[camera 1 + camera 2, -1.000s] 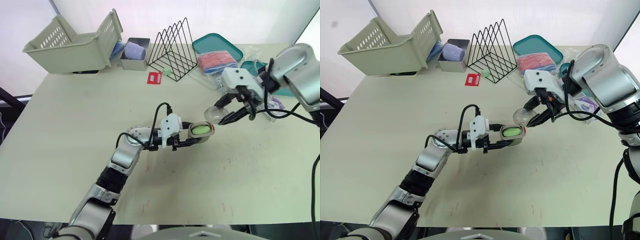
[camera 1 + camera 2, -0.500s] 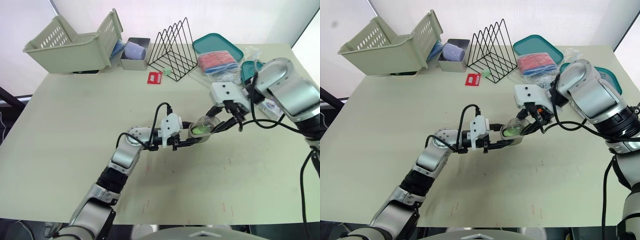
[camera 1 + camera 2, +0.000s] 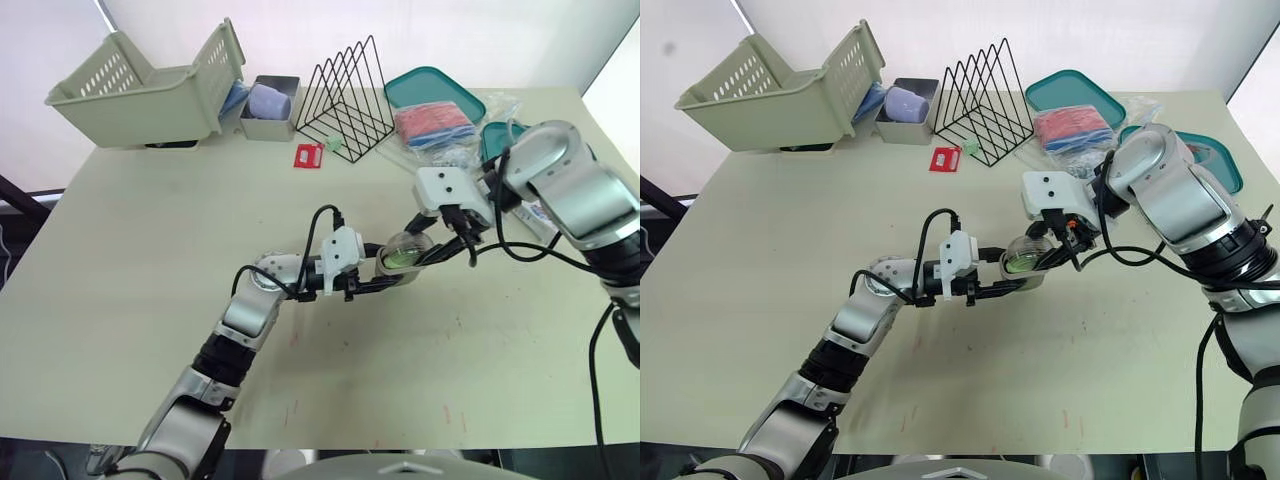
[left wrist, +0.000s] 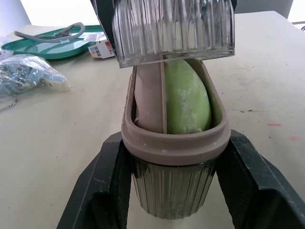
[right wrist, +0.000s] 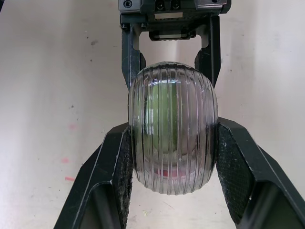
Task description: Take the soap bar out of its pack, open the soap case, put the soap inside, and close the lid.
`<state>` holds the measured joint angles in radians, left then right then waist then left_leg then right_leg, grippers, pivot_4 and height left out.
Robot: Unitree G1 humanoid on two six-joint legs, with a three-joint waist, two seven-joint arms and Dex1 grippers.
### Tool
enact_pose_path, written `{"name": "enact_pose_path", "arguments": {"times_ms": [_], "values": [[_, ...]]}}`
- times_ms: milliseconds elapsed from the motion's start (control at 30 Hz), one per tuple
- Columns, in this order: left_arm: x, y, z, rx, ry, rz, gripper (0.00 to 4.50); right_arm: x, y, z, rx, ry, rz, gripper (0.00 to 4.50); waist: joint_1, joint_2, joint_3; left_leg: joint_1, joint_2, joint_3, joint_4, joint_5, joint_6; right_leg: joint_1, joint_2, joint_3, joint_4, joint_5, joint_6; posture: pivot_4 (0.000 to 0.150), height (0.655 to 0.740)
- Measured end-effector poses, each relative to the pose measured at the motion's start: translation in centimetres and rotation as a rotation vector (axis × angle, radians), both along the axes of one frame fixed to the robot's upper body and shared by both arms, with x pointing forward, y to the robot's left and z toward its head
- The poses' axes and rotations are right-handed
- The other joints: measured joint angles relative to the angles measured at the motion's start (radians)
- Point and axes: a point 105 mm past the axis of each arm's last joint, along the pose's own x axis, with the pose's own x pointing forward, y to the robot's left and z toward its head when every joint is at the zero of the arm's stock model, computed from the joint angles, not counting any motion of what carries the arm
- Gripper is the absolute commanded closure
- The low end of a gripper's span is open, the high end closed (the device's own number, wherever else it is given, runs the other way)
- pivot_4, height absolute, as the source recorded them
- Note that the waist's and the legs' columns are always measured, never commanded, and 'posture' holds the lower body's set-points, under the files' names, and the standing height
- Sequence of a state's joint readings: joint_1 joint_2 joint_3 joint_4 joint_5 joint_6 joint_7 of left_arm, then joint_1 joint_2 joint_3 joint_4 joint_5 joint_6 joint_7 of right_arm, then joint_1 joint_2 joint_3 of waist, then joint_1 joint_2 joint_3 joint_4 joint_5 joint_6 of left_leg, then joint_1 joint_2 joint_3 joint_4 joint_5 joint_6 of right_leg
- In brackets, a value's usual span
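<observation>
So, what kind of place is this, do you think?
Probably a robot test bench, not a real home: one plain pale table with unrelated household items set out, such as a slotted basket, a wire file rack and a teal tray.

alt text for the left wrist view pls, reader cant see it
The left hand grips an open soap case between its black fingers, with a green soap bar lying inside. A clear ribbed lid is held just above the case's far end, not yet closed. Behind, on the pale table, lie a teal tray and a plastic bag.
</observation>
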<state>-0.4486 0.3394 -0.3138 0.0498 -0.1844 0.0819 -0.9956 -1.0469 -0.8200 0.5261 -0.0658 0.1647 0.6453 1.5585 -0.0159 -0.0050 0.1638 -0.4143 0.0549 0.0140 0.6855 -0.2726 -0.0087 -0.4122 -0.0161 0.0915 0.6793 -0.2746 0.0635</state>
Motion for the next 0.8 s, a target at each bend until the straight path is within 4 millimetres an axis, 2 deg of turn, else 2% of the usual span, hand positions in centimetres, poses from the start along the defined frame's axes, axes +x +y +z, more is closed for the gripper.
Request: {"name": "enact_pose_path", "arguments": {"times_ms": [800], "values": [[0.3,0.4,0.0,0.000,0.011,0.019,2.50,0.1,1.4,-0.9,-0.014,-0.061,0.004,2.66,-0.021,-0.003,-0.003,0.002,0.000,-0.001,0.000,0.000,0.000,0.002,0.001,0.000,0.001,0.000,0.000,0.150,0.7400]]}}
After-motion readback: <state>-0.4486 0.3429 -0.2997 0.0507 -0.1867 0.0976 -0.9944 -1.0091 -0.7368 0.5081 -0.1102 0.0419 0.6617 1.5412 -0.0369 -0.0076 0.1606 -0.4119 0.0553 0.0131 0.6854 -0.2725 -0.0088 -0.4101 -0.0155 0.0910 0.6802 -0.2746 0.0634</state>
